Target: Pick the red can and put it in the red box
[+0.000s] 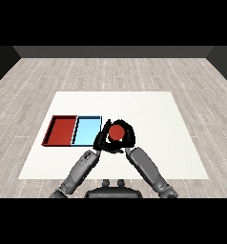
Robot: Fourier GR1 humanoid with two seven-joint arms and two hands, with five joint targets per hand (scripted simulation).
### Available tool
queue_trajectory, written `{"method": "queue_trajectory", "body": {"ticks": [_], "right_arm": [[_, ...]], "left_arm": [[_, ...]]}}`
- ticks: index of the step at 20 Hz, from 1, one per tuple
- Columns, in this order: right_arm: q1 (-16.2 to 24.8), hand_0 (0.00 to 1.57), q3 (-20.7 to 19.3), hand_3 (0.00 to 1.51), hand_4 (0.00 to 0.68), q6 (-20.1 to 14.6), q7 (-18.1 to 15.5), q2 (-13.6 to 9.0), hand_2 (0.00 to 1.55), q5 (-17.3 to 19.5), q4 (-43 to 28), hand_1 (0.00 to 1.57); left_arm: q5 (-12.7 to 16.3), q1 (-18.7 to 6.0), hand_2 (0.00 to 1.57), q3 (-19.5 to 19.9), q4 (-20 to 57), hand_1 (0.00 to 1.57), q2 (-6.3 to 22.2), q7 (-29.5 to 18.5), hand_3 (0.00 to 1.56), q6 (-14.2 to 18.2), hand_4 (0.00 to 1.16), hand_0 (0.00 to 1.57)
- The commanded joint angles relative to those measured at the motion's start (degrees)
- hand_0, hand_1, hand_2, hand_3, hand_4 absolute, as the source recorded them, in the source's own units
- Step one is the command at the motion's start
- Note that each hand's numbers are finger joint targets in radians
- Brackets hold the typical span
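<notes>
White counter (149, 143), grey plank floor around it.
I see the right robot hand (126, 135) curled round the red can (116, 133), beside the flat light blue tray (87, 130); left robot hand's (101, 139) state I cannot tell.

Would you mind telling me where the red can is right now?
In the head view, the red can sits mid-table, just right of the light blue tray, with the right hand curled round it.

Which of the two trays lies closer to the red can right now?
The light blue tray: it lies right beside the red can, which the right hand curls round. The red tray lies beyond the blue one, farther left.
</notes>
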Motion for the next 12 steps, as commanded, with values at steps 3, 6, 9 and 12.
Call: {"method": "queue_trajectory", "body": {"ticks": [3, 6, 9, 12], "right_arm": [[-5.8, 1.53, 0.9, 1.42, 0.659, -1.5, -4.1, 0.0, 1.46, -4.9, 6.4, 1.53], [-2.0, 1.52, 4.6, 1.40, 0.648, -5.0, -0.8, 0.0, 1.45, -2.1, 1.0, 1.52], [-3.5, 1.51, 3.6, 1.41, 0.639, -4.5, 3.5, 0.0, 1.46, 0.6, -1.7, 1.51], [-1.8, 1.53, 3.4, 1.41, 0.649, -4.1, 1.4, 0.0, 1.47, -0.4, 0.0, 1.53]], "left_arm": [[3.8, -0.7, 0.00, -4.9, 0.1, 0.00, 0.0, -0.9, 0.00, 4.3, 0.00, 0.00], [2.7, -4.3, 0.00, -0.2, 1.7, 0.00, 0.0, 0.8, 0.00, -0.1, 0.00, 0.00], [4.6, -0.3, 0.00, -7.3, -1.2, 0.00, 0.0, -1.5, 0.00, 5.3, 0.00, 0.00], [3.8, -1.6, 0.00, -2.7, 3.3, 0.00, 0.0, -3.7, 0.00, 10.5, 0.82, 0.00]]}}
